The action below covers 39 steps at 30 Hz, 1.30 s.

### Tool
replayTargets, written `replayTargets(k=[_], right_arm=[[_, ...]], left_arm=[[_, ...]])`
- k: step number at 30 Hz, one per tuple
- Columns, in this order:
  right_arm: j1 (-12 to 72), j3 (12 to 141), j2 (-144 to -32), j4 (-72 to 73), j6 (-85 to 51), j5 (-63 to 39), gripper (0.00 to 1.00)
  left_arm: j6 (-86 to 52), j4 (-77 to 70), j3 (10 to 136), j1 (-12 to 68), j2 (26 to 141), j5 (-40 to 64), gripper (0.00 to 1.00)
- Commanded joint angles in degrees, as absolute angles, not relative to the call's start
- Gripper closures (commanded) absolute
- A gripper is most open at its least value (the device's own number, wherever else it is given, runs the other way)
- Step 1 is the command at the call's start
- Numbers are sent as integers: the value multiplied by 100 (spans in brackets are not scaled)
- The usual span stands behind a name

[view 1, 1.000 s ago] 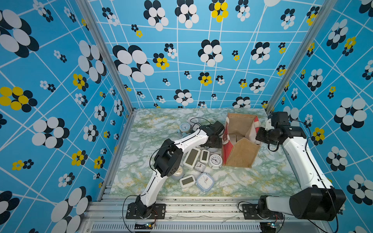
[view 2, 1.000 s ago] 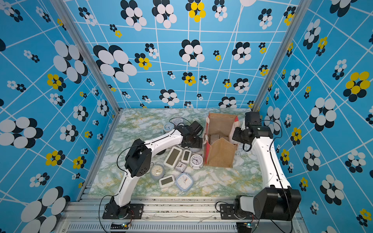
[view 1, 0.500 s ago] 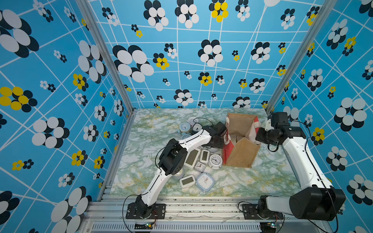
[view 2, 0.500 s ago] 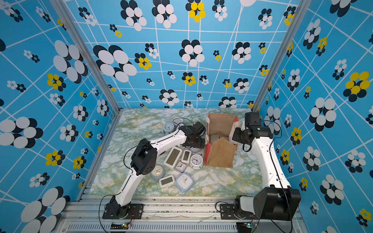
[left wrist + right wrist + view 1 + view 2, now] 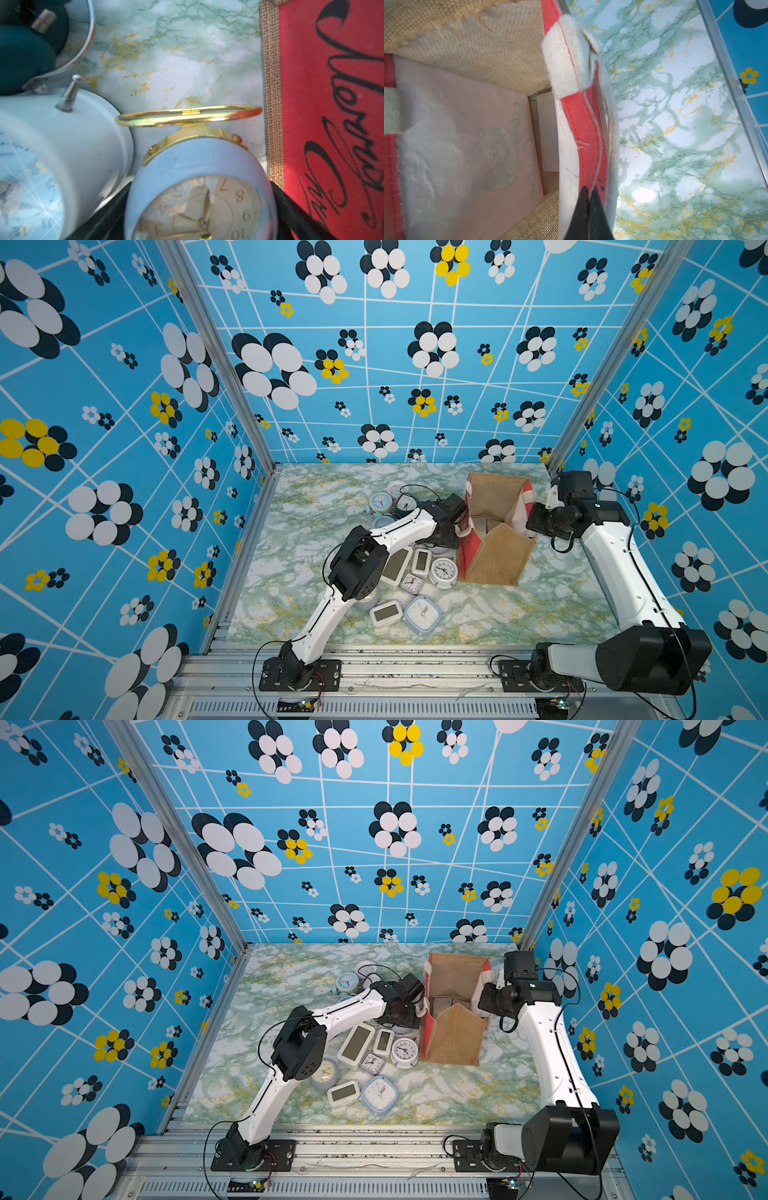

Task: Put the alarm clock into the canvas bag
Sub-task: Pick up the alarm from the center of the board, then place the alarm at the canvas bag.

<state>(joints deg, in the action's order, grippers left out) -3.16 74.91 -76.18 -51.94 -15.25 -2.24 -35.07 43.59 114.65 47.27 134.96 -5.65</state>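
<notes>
A light blue round alarm clock (image 5: 197, 164) with a gold ring handle lies between the black fingers (image 5: 291, 207) of my left gripper (image 5: 199, 187). The jaws stand wide, one finger close against each side of the clock. In both top views this gripper (image 5: 446, 536) (image 5: 401, 1017) points down beside the bag's red side and hides the clock. The canvas bag (image 5: 494, 560) (image 5: 453, 1040) stands open at the back right, tan with a red lettered panel (image 5: 332, 104). My right gripper (image 5: 588, 192) (image 5: 534, 522) is shut on the bag's far red rim (image 5: 583, 135).
Several more clocks (image 5: 415, 572) lie in front of the left gripper and behind it (image 5: 382, 502). A pale blue clock (image 5: 62, 145) touches the one between the fingers. A flat clear piece (image 5: 548, 133) lies on the bag's floor. The right wall's metal rail (image 5: 733, 83) runs close by.
The left arm's elbow has swung to the right and its gripper has shifted slightly toward the bag. The right arm and the bag have stayed put.
</notes>
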Motion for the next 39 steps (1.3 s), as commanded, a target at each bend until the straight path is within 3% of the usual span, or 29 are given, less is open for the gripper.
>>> replayTargets(k=[1,16,39], right_arm=[[-317,7419,-7605,-5230,-1478,-287,99],[-316,7440,-7594,-5228,-1486,-378,100],[-316,7444,-7506,-5239,-1485,-395,100]], left_arm=[[-3408,4403,11261,4663,12965,-769,26],[-3223,4029,10720,4340,11298,-821,39],[-2808,4308,10655,3292,10455,-824,40]])
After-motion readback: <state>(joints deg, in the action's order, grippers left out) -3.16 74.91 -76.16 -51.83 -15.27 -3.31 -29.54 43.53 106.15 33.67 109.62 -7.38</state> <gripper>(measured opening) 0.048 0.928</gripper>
